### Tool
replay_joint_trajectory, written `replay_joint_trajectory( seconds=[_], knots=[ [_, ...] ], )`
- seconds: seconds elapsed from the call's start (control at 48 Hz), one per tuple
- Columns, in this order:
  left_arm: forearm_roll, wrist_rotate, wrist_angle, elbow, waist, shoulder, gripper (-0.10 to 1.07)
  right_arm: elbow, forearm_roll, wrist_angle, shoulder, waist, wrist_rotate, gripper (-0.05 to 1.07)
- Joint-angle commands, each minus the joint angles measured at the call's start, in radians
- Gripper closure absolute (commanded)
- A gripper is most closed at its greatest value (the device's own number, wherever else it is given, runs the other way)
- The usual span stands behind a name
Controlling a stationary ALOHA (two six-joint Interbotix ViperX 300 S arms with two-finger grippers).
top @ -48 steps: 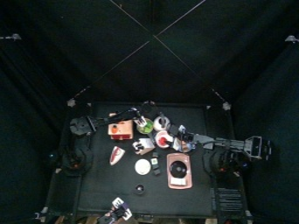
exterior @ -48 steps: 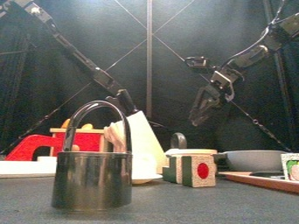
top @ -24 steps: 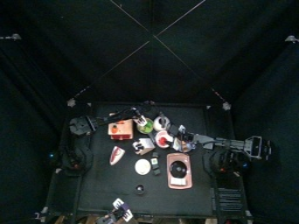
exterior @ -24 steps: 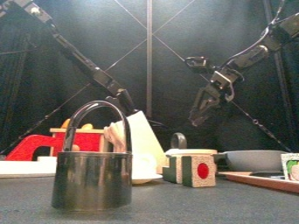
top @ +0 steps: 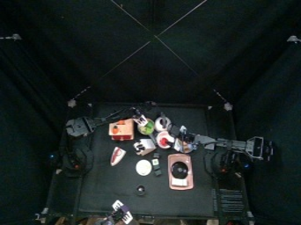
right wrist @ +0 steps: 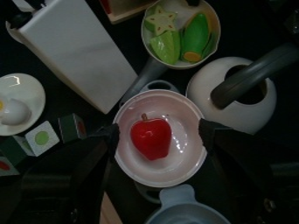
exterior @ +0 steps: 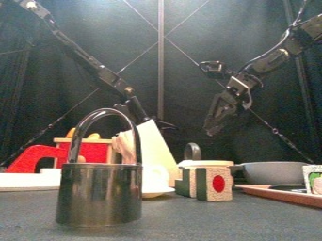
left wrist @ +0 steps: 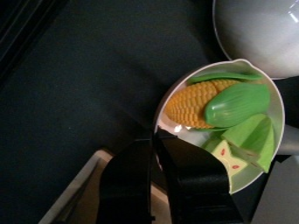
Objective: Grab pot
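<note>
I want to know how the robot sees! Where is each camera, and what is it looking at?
Top view: high above, looking slantwise down at the small table; both arms reach in from the sides.
Front view: at the table's edge, looking level past a metal pail; both arms hang behind.
Left wrist view: on the left arm, looking down at a corn bowl; its own fingers show.
Right wrist view: on the right arm, over an apple bowl; its fingers frame the bowl.
Shared: the right wrist view also shows the corn bowl.
</note>
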Motion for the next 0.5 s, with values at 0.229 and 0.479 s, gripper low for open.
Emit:
replay_joint_trajectory(
  seconds=[0.229, 0.479],
  knots=[
    [-0.026, 0.000, 0.006, -0.046, 0.002, -0.040, 0.52, -0.008, 0.000, -0.008, -0.012, -0.003, -0.002, 0.01],
    [-0.040, -0.002, 0.011, -0.049, 0.000, -0.066, 0.52, -0.005, 0.000, -0.008, -0.012, -0.003, -0.002, 0.01]
  ],
)
